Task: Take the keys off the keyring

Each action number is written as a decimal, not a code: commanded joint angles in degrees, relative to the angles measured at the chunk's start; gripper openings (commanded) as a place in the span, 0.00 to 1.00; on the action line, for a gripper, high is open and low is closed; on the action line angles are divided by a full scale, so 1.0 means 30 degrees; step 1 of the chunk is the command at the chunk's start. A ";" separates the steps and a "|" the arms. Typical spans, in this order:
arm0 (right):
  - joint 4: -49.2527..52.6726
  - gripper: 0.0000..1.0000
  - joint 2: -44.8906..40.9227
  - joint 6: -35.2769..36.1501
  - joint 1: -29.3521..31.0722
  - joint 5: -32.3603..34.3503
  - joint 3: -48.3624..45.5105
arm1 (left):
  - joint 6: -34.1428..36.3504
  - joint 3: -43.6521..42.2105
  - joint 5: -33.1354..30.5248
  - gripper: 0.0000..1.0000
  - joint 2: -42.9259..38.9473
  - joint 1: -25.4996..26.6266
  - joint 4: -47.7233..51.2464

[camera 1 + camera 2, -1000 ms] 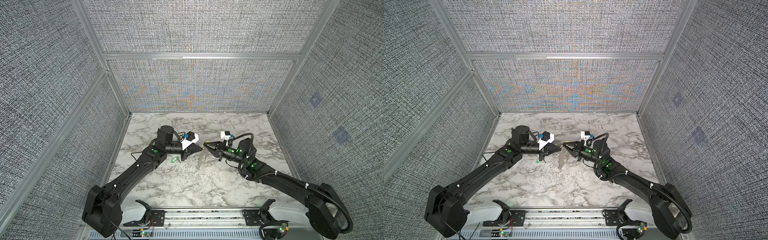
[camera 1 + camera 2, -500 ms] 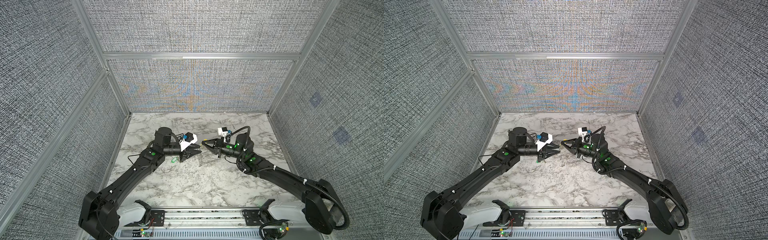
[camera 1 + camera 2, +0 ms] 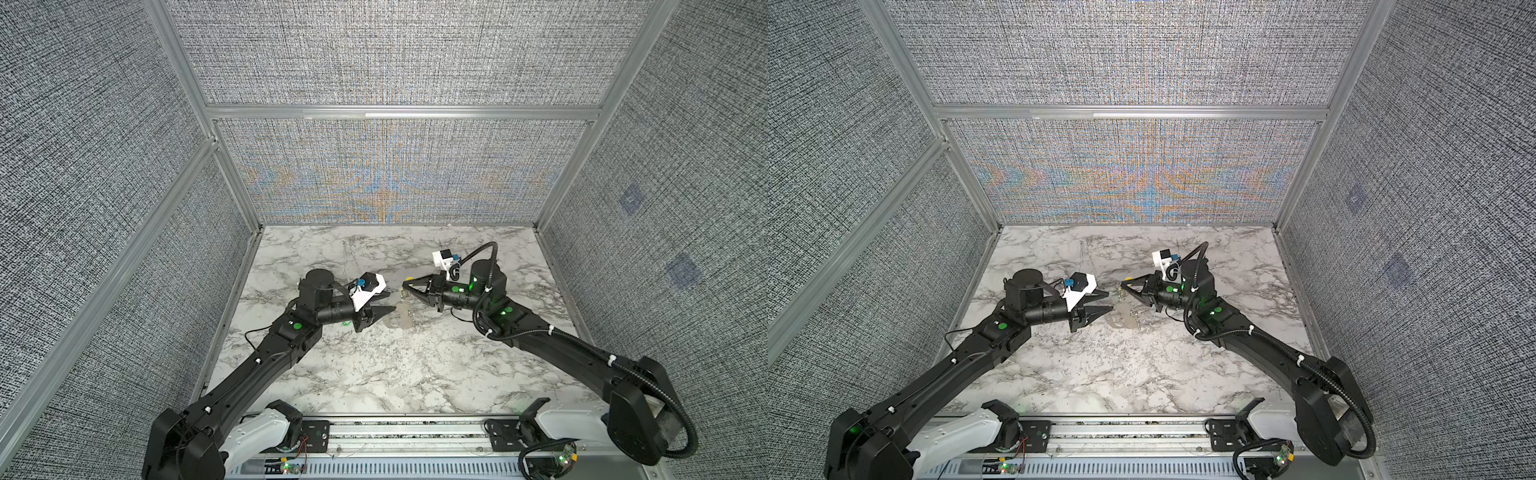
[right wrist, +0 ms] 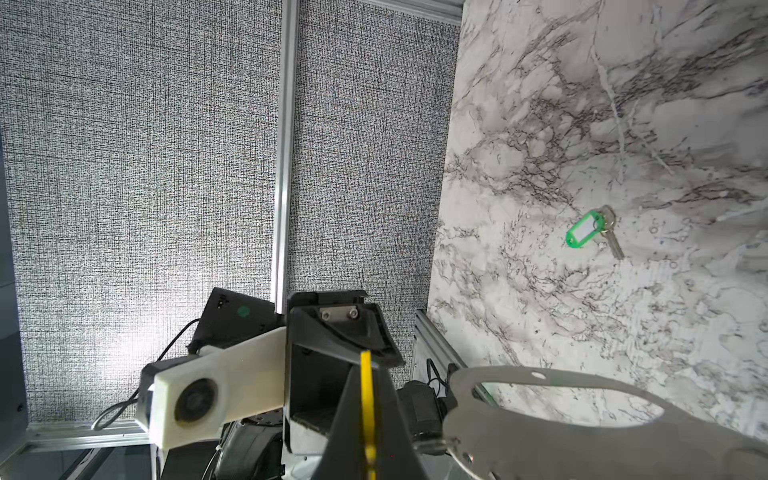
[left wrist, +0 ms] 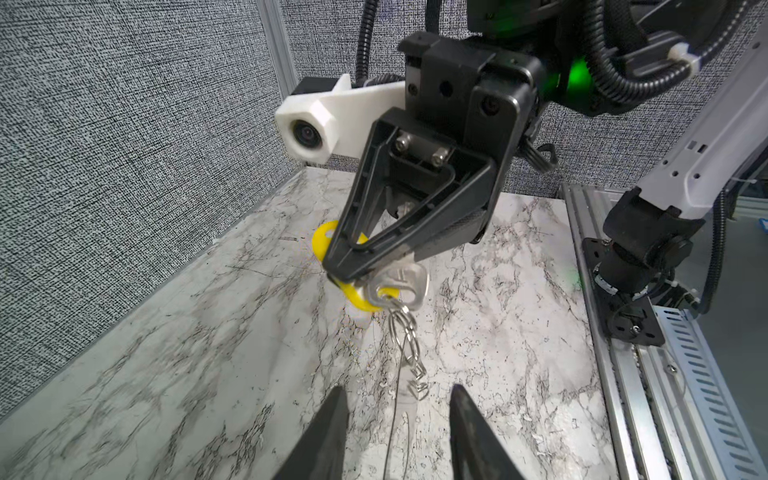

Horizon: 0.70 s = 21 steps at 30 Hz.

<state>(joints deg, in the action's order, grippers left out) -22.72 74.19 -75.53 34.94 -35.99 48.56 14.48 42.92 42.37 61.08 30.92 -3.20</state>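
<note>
Grey woven panels [image 3: 395,62] in aluminium framing [image 3: 399,112] walled in a marble-patterned tabletop [image 3: 374,374]. Toward its left, the green-tagged key [image 4: 584,228] lay loose on the marble. The left gripper [image 3: 390,301] hovered empty, jaws apart, just beside the keyring [image 3: 400,320]. The keyring dangled by a wire ring [image 5: 405,332] from the yellow-tagged key [image 5: 405,278], which was pinched tight in the right gripper [image 3: 405,287].

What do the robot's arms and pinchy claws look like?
Both are black: the left arm and the right arm, with white shells at the bases and round green dots on the joints. The left gripper and right gripper have pointed, triangular black fingers. Each wrist carries a white camera block. A ribbed black cable runs along the right arm.
</note>
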 commanded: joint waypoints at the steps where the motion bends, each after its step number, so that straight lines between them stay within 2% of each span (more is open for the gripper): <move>1: -0.0286 0.00 -0.0081 0.0010 0.0016 0.0043 0.0080 | -0.0535 -0.0177 -0.0319 0.42 0.0092 0.0378 -0.1376; 5: -0.0217 0.00 -0.0122 0.0009 0.0042 0.0072 0.0122 | -0.0401 -0.0316 -0.1328 0.42 0.0399 0.1126 -0.1879; 10: -0.0130 0.00 -0.0209 -0.0013 0.0029 0.0159 0.0077 | -0.0401 -0.0418 -0.2989 0.35 0.0582 0.1690 -0.2612; 16: -0.0152 0.00 -0.0354 -0.0033 0.0015 0.0314 0.0077 | -0.0278 -0.0532 -0.3454 0.23 0.0721 0.1881 -0.2871; 21: -0.0165 0.00 -0.0385 -0.0121 0.0037 0.0372 0.0104 | -0.0503 -0.0706 -0.3546 0.23 0.0835 0.2026 -0.3469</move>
<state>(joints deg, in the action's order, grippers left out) -22.55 73.36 -75.35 34.94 -35.16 48.56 13.45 40.91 32.53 63.42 36.86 -10.66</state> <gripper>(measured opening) 0.062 0.226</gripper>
